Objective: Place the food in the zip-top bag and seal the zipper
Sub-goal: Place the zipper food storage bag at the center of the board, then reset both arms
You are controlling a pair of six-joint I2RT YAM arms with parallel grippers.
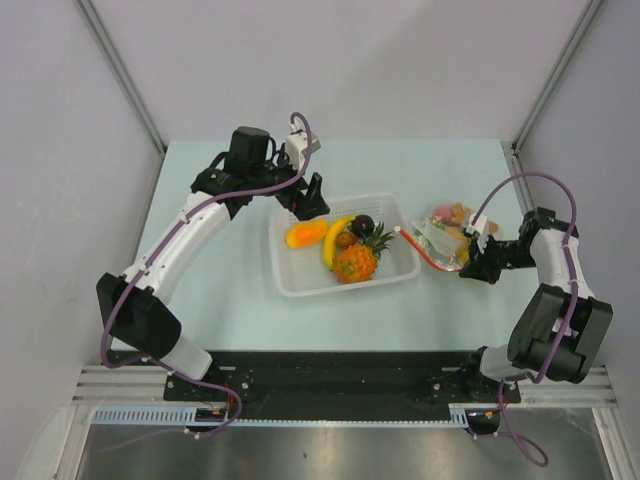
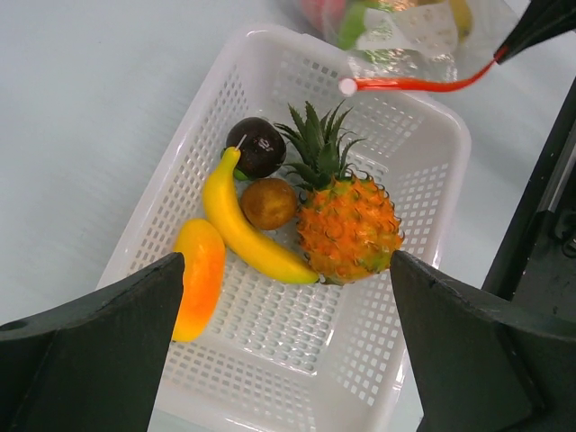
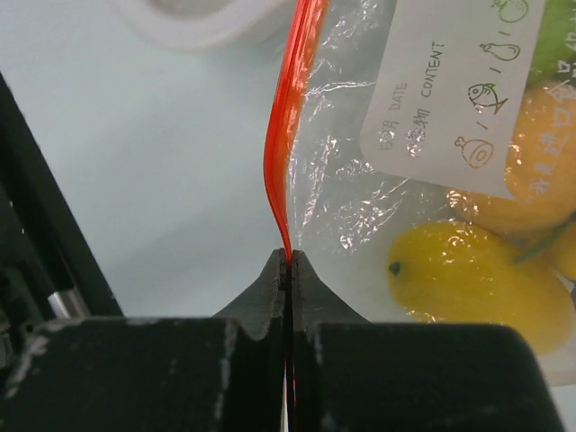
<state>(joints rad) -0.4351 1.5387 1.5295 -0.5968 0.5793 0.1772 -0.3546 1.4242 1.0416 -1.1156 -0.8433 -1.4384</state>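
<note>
We've got the right gripper (image 3: pixel 289 256) clenched on the near end of the zipper (image 3: pixel 282 144), with the red strip curving away from the shut jaws along the mouth of the zip-top bag (image 3: pixel 360 207). Through the clear plastic, its wrist view shows a yellow fruit (image 3: pixel 459 274), an orange fruit (image 3: pixel 531 153) and a white label (image 3: pixel 450 90) printed DATE and CONTENT, which the top view is too small to show.

The bag lies on the worktop (image 1: pixel 230 290) just right of the white basket (image 1: pixel 300 275). The left gripper (image 1: pixel 313 200) hangs over the basket's far left end, spread wide and holding nothing. Its wrist view shows what's in there: pineapple (image 2: pixel 349 225), banana (image 2: pixel 243 229), orange-yellow fruit (image 2: pixel 200 274), dark purple fruit (image 2: pixel 256 146) and a small brown fruit (image 2: pixel 268 202).
</note>
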